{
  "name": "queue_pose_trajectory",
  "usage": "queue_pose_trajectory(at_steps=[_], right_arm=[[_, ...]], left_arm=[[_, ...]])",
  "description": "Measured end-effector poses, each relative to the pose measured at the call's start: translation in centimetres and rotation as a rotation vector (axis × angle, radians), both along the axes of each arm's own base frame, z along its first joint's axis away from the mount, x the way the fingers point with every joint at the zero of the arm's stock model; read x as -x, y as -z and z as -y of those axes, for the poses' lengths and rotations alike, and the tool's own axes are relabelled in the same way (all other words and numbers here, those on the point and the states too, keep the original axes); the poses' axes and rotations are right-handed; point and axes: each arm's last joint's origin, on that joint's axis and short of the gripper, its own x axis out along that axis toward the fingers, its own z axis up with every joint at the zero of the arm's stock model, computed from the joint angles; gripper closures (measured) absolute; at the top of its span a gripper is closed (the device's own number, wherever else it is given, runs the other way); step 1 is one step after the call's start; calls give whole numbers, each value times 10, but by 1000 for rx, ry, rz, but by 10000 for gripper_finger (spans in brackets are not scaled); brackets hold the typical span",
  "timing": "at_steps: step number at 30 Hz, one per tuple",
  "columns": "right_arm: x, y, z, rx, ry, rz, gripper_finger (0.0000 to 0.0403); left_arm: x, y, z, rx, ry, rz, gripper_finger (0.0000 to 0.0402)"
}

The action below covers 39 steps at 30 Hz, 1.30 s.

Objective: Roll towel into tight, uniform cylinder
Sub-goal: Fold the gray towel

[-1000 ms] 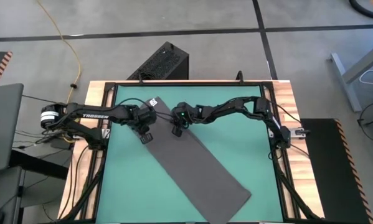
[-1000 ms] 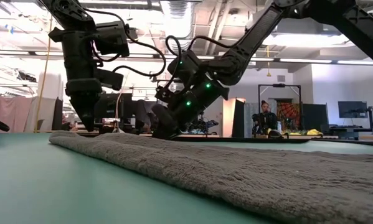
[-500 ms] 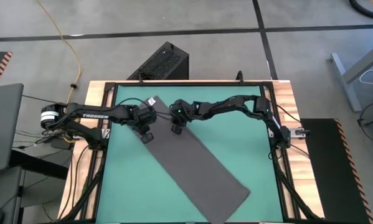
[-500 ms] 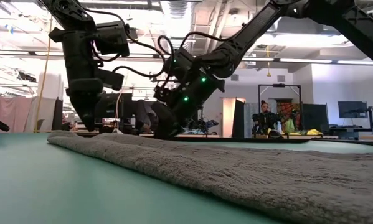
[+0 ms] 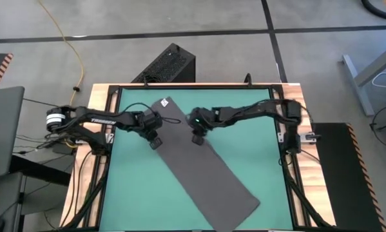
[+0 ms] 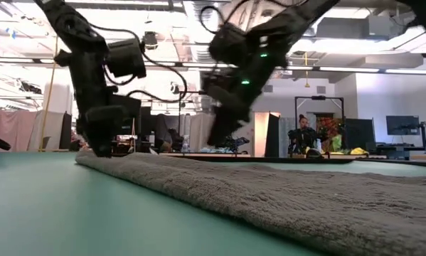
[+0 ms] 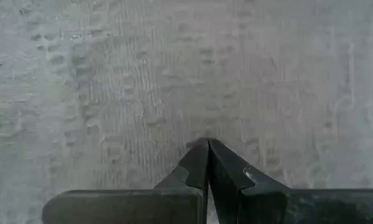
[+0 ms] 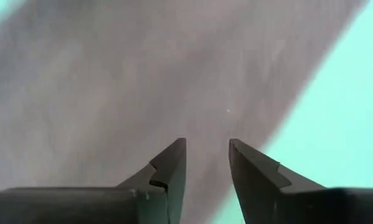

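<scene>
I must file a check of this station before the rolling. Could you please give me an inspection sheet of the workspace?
Surface: green mat, wooden border.
Job's things: towel flat, diagonal, unrolled; white tag at far end.
Clutter: nothing seen.
Grippers: left gripper shut, at towel's left edge; right gripper open above its right edge, holding nothing.
Cables: yellow cable on floor.
Surroundings: black box behind table; person far off.

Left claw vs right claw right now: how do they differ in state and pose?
1. Fingers: the left claw is shut, tips together; the right claw has a gap between its tips.
2. Height: in the low view the left claw sits down at the towel; the right claw hangs above it.
3. Side: left claw at the towel's left edge, right claw at its right edge.

Both hold nothing.
</scene>
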Motion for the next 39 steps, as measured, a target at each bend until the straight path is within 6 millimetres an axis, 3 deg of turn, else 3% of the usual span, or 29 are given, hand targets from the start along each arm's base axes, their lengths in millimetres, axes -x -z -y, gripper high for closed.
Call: queue_pose_trajectory(at_steps=[7,11,18,22,27,31,35,39], right_arm=[[79,1,-68,-93,-154,-78,275],[115,5,-104,-179,-195,-91,276],[140,3,-149,-229,-253,-59,276],[142,2,-161,-169,-271,-21,276],[142,2,-164,-96,-307,-4,276],[141,2,-162,-42,-366,5,276],[136,2,-153,-12,-371,30,282],[144,20,-142,-25,-319,-5,292]], left_arm=[[-23,9,-23,-38,-1,10,401],[-41,7,-50,-97,8,-11,401],[-69,1,-114,-124,-76,-18,401],[-83,-37,-125,-175,-80,32,401],[-94,-108,-96,-267,31,208,401],[-98,-133,-40,-117,251,391,401],[-105,-105,32,44,397,368,401],[-120,-72,102,99,524,479,401]])
